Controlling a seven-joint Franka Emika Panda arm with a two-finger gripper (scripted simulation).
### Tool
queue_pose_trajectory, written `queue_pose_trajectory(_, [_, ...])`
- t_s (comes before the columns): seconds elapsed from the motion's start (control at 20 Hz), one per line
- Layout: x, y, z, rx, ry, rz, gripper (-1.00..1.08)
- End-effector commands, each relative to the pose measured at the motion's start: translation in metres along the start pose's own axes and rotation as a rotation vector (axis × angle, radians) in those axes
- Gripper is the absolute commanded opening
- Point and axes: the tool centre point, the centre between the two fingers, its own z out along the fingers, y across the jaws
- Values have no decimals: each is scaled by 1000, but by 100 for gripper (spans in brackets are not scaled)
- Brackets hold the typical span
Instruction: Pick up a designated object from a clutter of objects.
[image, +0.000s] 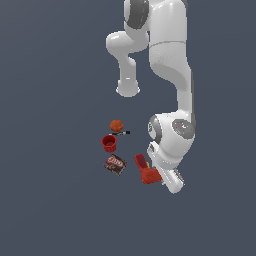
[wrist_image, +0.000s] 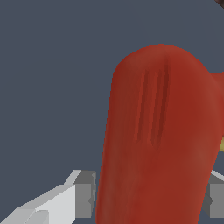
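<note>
The designated object, a red drill-like tool (image: 144, 169), lies on the floor at the exterior view's right end of the clutter of objects. My gripper (image: 159, 176) is low over it, and the white hand hides part of it. In the wrist view the tool's bulky red body (wrist_image: 159, 140) fills the space between my two grey fingertips (wrist_image: 85, 197), and the gripper (wrist_image: 151, 199) straddles it. A thin sliver of floor shows on each side of the body, so the jaws stand open, close to it. A bit of yellow shows at the tool's edge.
An orange ball (image: 116, 125), a thin black pen (image: 121, 133), a small red cup (image: 109, 143) and a dark packet (image: 115, 164) lie to the exterior view's left of the tool. The arm's base (image: 128, 89) stands behind them.
</note>
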Motion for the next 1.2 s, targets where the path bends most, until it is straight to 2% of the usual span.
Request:
queue_pose_trajectory(0.0, [0,1,1,-1,0,0,-100])
queue_pose_trajectory(0.35, [0,0,-3,0,0,0,-100])
queue_pose_trajectory(0.6, [3,-3,-20,0,0,0,-100])
queue_pose_trajectory(0.85, [9,-8,-53,0,-1,1,-100])
queue_pose_trajectory(1.15, [19,-17,-113,-1,-1,2,-100])
